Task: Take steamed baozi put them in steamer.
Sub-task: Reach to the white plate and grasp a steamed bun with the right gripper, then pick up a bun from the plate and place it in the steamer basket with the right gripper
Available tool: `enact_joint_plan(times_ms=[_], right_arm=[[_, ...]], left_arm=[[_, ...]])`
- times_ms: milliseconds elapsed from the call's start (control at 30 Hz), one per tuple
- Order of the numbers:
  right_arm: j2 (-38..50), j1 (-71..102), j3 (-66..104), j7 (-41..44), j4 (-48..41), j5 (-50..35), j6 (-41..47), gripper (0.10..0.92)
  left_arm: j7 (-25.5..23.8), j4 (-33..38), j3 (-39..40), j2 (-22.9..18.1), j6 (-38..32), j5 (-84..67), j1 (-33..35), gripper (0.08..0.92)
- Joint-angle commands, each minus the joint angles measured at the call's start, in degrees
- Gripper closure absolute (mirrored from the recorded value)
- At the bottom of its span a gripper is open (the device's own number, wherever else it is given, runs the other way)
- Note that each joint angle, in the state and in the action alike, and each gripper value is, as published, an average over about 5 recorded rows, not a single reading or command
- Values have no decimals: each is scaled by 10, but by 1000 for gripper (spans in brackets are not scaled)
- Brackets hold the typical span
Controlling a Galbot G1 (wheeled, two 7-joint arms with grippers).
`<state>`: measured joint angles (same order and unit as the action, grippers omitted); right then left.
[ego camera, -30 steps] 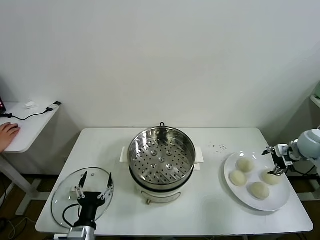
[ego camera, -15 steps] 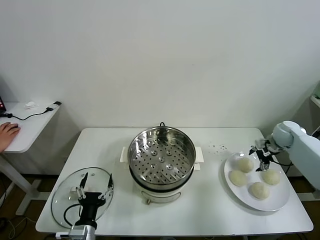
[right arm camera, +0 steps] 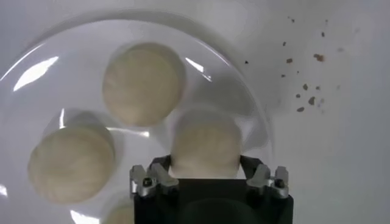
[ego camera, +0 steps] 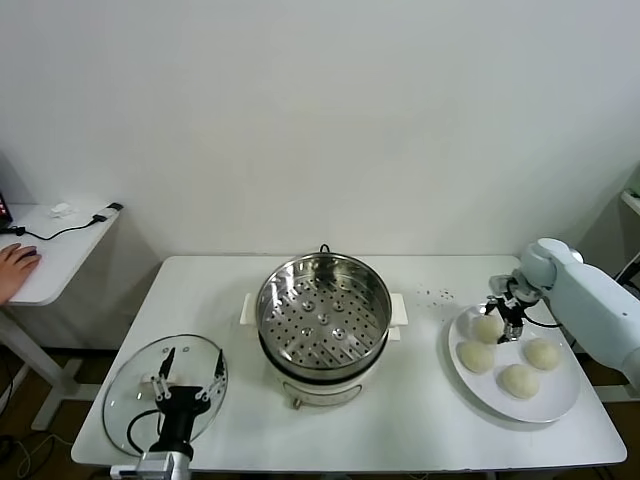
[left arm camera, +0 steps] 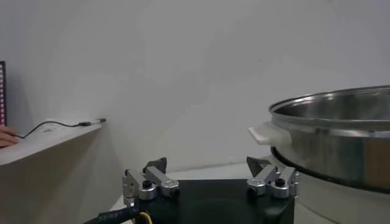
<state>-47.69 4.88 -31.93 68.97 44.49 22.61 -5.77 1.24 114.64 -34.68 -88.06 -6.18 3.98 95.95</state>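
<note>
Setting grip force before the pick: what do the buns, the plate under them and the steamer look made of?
The steamed baozi look like soft, matte cream dough, with no shine. The plate looks like glazed white ceramic or glossy plastic: it shows bright glints. The steamer looks like polished stainless steel, mirror-bright with a perforated floor, and its handles look like white plastic. The right hand is open around one bun.
</note>
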Motion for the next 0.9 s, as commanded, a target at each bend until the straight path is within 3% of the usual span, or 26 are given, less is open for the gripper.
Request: enact_joint_plan(times_ms=[33, 333, 600, 900], right_arm=[[-11, -5, -3, 7, -14, 12, -3, 394], [12, -10, -1, 18, 22, -6, -11, 450], [59, -164, -117, 57, 158, -53, -64, 448], [-33, -394, -280, 75, 250, -79, -163, 448]], left_arm=[[0, 2, -1, 1, 0, -4, 1, 177], [0, 2, -3, 2, -2, -6, 6, 177], [-1, 6, -3, 4, -1, -6, 8, 177], [-3, 6, -2, 13, 3, -8, 7, 177]])
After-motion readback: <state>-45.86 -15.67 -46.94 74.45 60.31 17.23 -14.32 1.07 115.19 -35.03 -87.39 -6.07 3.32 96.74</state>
